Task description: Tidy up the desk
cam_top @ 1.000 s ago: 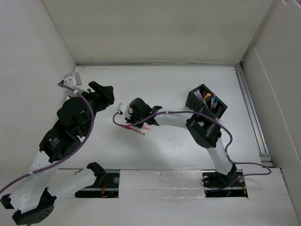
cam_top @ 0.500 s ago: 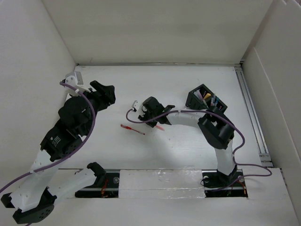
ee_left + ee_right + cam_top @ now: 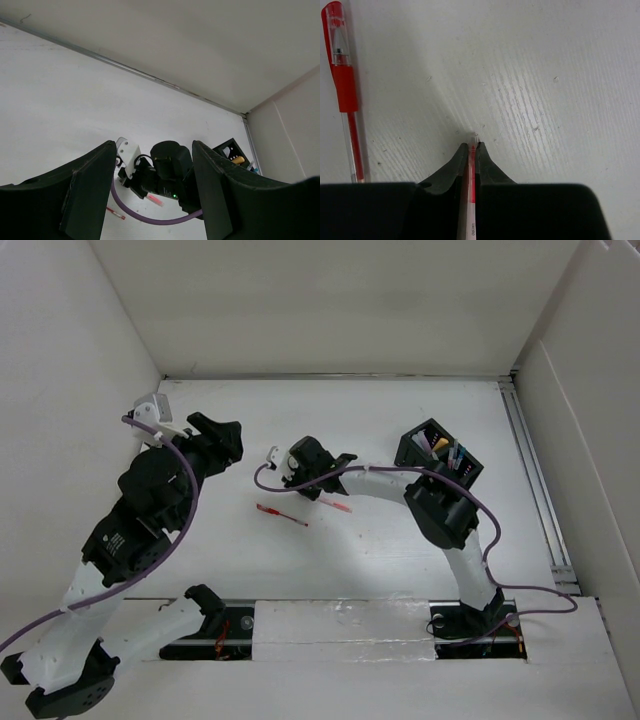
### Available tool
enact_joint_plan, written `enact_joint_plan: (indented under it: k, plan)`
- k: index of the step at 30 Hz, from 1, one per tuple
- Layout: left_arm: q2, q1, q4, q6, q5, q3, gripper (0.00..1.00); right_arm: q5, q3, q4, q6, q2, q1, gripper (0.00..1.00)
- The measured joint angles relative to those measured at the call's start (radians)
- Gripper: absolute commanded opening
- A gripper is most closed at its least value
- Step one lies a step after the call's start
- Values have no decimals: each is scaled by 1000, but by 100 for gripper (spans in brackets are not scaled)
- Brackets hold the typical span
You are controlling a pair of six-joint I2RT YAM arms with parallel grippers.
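The white desk (image 3: 380, 410) holds two red pens. My right gripper (image 3: 315, 480) is at mid-desk, shut on a red pen (image 3: 336, 504). In the right wrist view the jaws (image 3: 471, 149) pinch this pen (image 3: 471, 170) with its tip just past them, close above the desk (image 3: 545, 75). A second red pen (image 3: 282, 514) lies loose on the desk just left of it, also in the right wrist view (image 3: 345, 90). My left gripper (image 3: 225, 435) is open and empty at the left. Its wrist view looks between its fingers (image 3: 90, 195) at the right gripper (image 3: 167, 170).
A black slotted pen-holder box (image 3: 438, 455) with several pens in it stands to the right, also in the left wrist view (image 3: 231, 152). A metal rail (image 3: 535, 490) runs along the right edge. White walls close the left, back and right sides.
My right gripper, holding the red pen, swung right away from the loose pen, then came back a little to the left. The left arm has barely moved.
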Motion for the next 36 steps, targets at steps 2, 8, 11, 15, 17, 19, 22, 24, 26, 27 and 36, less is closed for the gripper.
enact_joint_plan:
  k: [2,8,11,15,17,19,22,24,26,27,36]
  plan:
    - [-5,0,0,0,0,0,58,-3,0,1,3,0,-1,0]
    - [-4,0,1,1,0,0,58,-37,-82,32,21,-59,-29,0]
    - [0,0,6,4,7,0,58,-78,-175,48,20,-172,-77,0]
    - [20,0,32,8,34,0,58,-171,-258,141,16,-417,-198,0]
    - [35,0,42,8,47,0,58,-225,-291,233,25,-560,-289,0]
    - [47,0,50,9,61,0,58,-264,-323,319,41,-687,-383,0]
    - [69,0,65,11,81,0,58,-344,-406,448,72,-842,-543,0]
    - [81,0,75,11,93,0,58,-401,-471,514,100,-907,-649,0]
    - [94,0,80,11,105,0,59,-460,-538,593,150,-935,-745,0]
    - [99,0,83,11,110,0,58,-520,-570,661,209,-937,-784,0]
    - [118,0,91,11,144,0,58,-707,-781,945,401,-827,-983,0]
